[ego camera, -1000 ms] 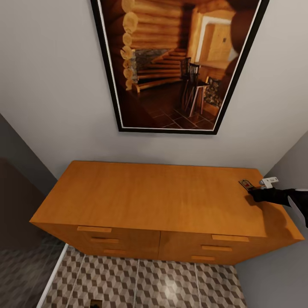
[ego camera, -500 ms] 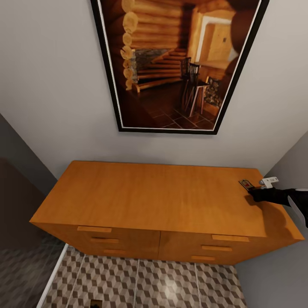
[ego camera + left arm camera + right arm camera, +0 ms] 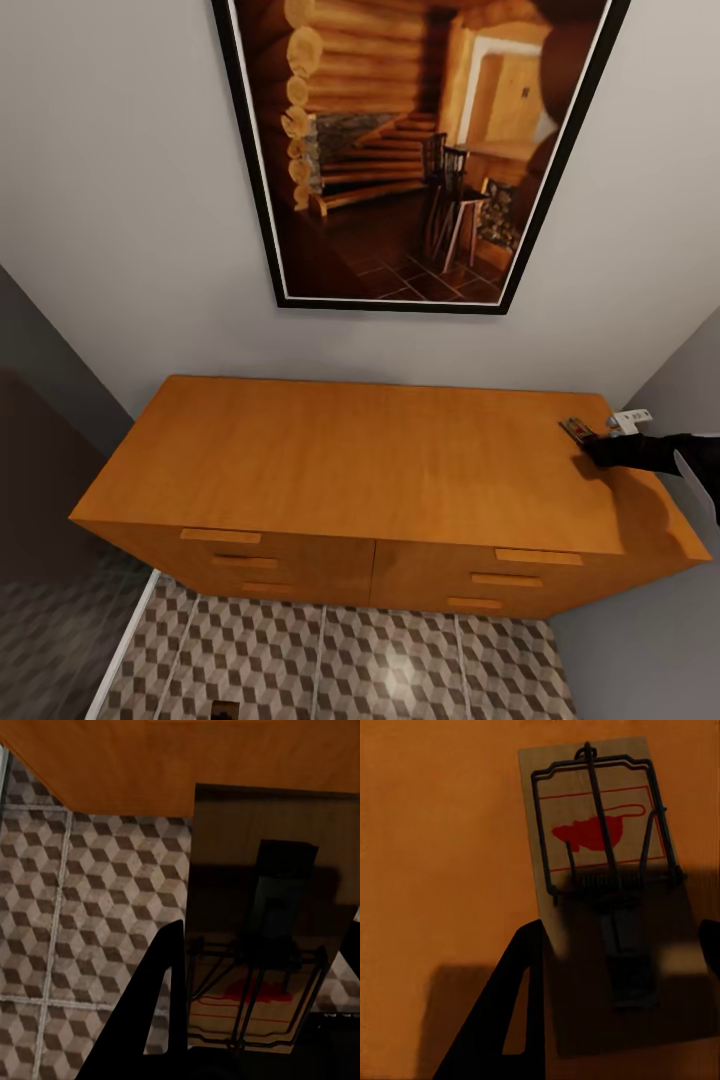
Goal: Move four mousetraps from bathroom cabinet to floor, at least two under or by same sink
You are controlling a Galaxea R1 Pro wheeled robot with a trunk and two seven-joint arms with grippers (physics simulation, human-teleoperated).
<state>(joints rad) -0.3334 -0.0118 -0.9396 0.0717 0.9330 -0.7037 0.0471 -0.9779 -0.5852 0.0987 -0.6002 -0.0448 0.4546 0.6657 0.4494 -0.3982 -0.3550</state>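
**Right arm at the trap on the cabinet's far right corner; left arm carrying one low**

Your head camera looks down on the cabinet [image 3: 380, 470], pushed against the grey wall under a big framed cabin picture [image 3: 410, 150]. The bathroom floor [image 3: 340, 660] runs along its drawer fronts, and the small brown object [image 3: 226, 711] at the frame's lower edge is the mousetrap in your left end effector.

One mousetrap [image 3: 577, 431] is tilted, starting to lift at the top's back right corner. You've reached the right end effector [image 3: 608, 447] in from the side because that corner is far from the robot. In the right wrist view this mousetrap [image 3: 604, 862] sits between the dark fingers [image 3: 506, 1020], which press both sides of the board's near end, so it is gripped.

The left end effector [image 3: 259, 1061] holds a second mousetrap [image 3: 259, 945] out above the floor tiles [image 3: 82, 945], beside the cabinet's edge [image 3: 187, 765]. Its base sits between the fingers; the grip looks clamped on it, though contact is hidden.

Lifting the right one off the cabinet is probably next. The thin board gives little to bite.
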